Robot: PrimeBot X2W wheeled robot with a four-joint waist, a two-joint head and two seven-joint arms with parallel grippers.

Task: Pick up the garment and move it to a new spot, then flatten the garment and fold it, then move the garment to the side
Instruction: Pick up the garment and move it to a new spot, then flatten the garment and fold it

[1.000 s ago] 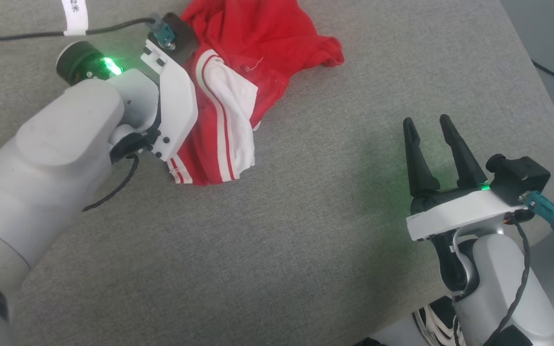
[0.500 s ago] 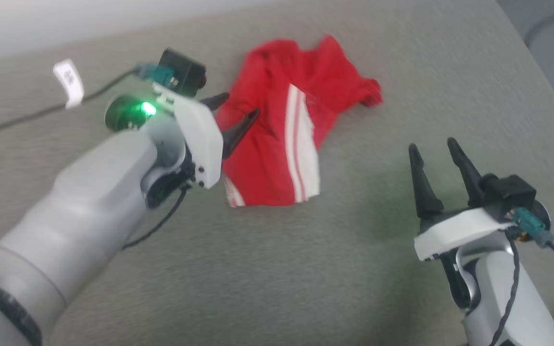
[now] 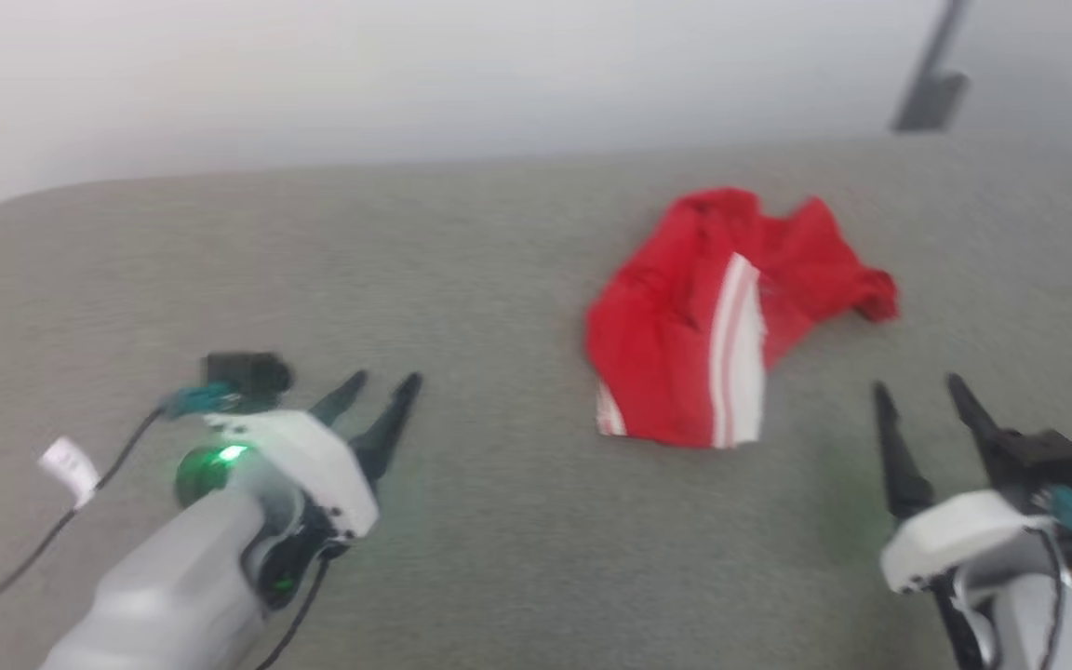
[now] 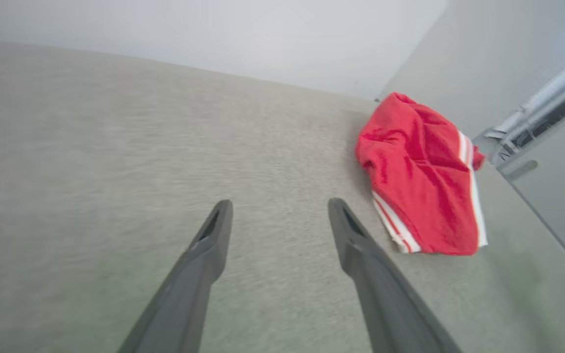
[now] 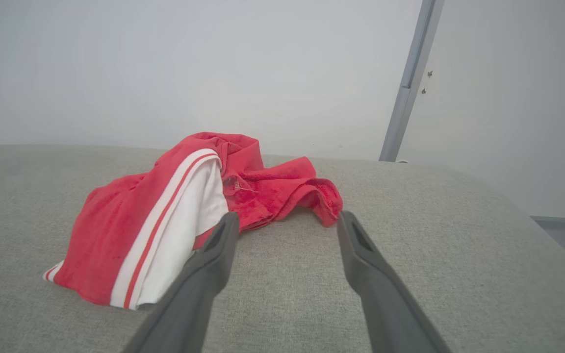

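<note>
The garment (image 3: 722, 316), a bright red jersey with a white panel and red-and-white striped trim, lies crumpled in a heap on the grey table, right of centre. My left gripper (image 3: 378, 383) stands open and empty at the lower left, well clear of the cloth. At the lower right my right gripper (image 3: 917, 386) is open too, just in front of the heap's right side. In the left wrist view the garment (image 4: 422, 171) lies ahead to the right of the open left gripper (image 4: 278, 203). The right wrist view has the garment (image 5: 184, 215) just beyond the open right gripper (image 5: 285, 218).
The grey fabric-covered table (image 3: 462, 279) has rounded corners and ends at a pale wall behind. A black cable with a white tag (image 3: 66, 465) trails from my left wrist. A grey post (image 5: 410, 78) stands beyond the table's far right corner.
My left gripper let go of the garment and drew back to the left, its fingers now open. The head camera tilted up, so the whole picture shifted. The garment settled into a lower heap.
</note>
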